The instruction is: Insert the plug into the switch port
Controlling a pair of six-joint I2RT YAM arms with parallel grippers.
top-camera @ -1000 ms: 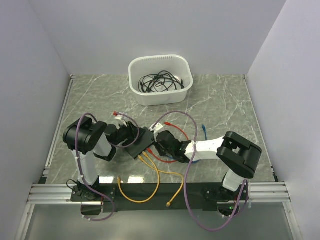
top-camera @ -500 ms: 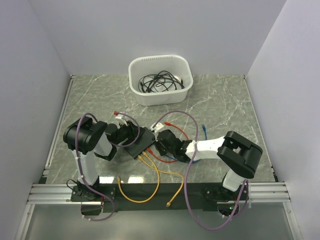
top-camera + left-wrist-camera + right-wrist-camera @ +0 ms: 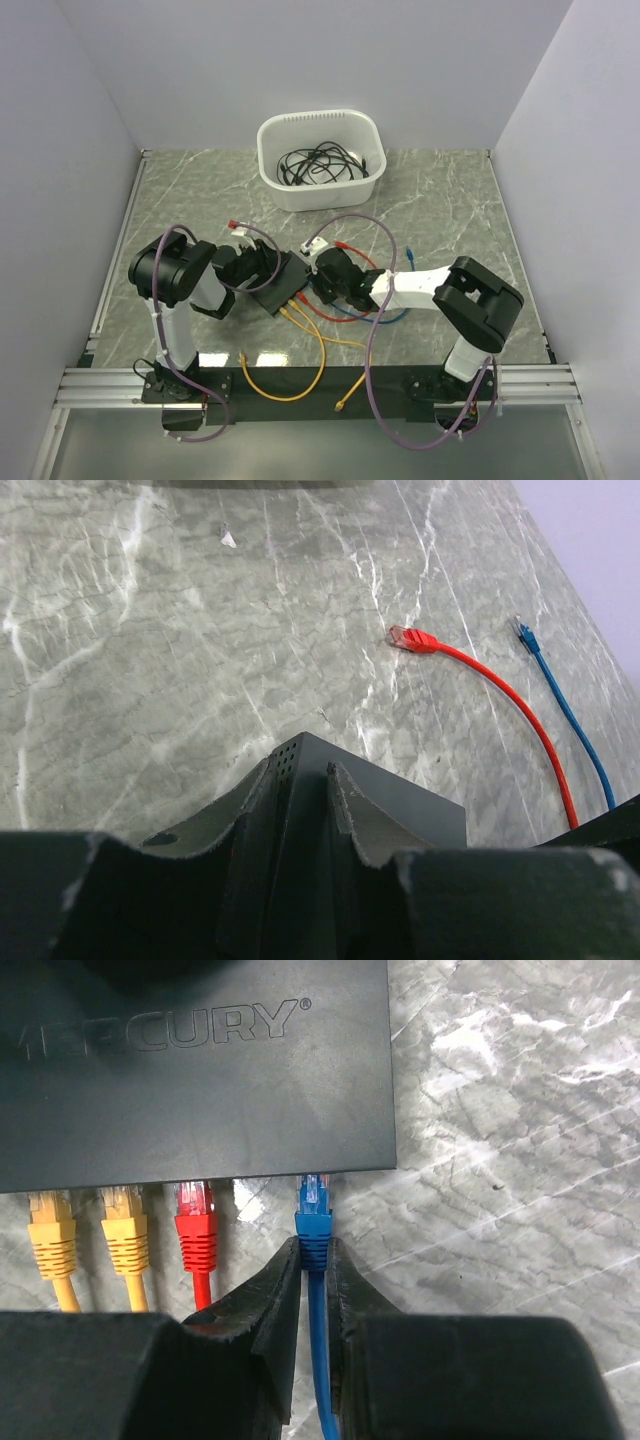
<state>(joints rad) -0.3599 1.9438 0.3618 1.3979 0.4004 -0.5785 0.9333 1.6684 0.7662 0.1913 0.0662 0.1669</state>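
The flat black switch box (image 3: 200,1070) lies at the table's middle (image 3: 283,284), its port edge facing my right gripper. Two yellow plugs (image 3: 90,1235) and a red plug (image 3: 195,1225) sit in its ports. My right gripper (image 3: 314,1258) is shut on the blue plug (image 3: 314,1220), whose clear tip is at the rightmost port under the box edge. My left gripper (image 3: 300,780) is shut on the box's corner (image 3: 380,800) from the opposite side. In the top view the right gripper (image 3: 330,275) and left gripper (image 3: 262,268) flank the box.
A white tub (image 3: 321,158) with black cables stands at the back. Loose red (image 3: 412,638) and blue (image 3: 524,632) cable ends lie on the marble beyond the box. Yellow cables (image 3: 300,360) loop toward the front rail. Purple arm cables arch overhead.
My right gripper has moved left and back toward the box, bringing the blue plug up to its port edge. The yellow cables shifted slightly. The left arm holds still.
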